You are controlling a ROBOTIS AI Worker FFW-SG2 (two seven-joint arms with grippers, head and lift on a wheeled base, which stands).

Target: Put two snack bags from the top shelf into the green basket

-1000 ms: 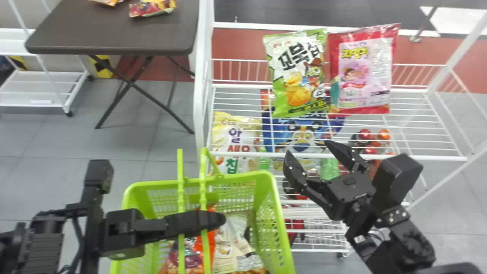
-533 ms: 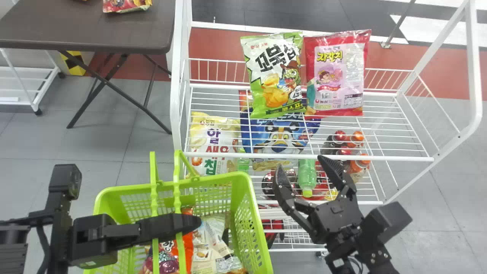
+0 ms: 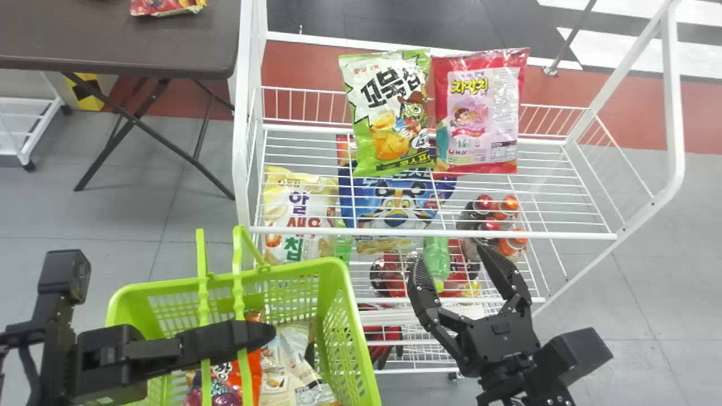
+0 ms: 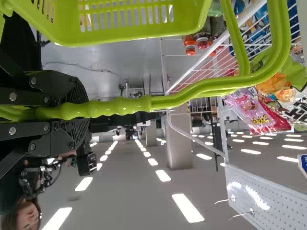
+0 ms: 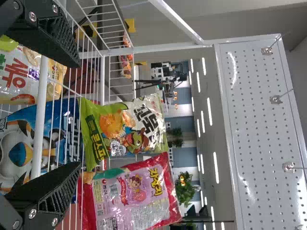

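top shelf [image 3: 428, 232], snack bags [image 3: 389, 113] and green basket [image 3: 338, 276] have slid left in the head view. open wire extends right of the bags; below its front edge, the right end effector [image 3: 449, 254] is spread wide, empty. lower left, the left end effector [image 3: 265, 334] clamps the basket's handles [image 3: 238, 270]; inside, orange packet [image 3: 225, 375], cream packet [image 3: 296, 366]. upper centre, glossy bags side by side: green-white, red-pink.
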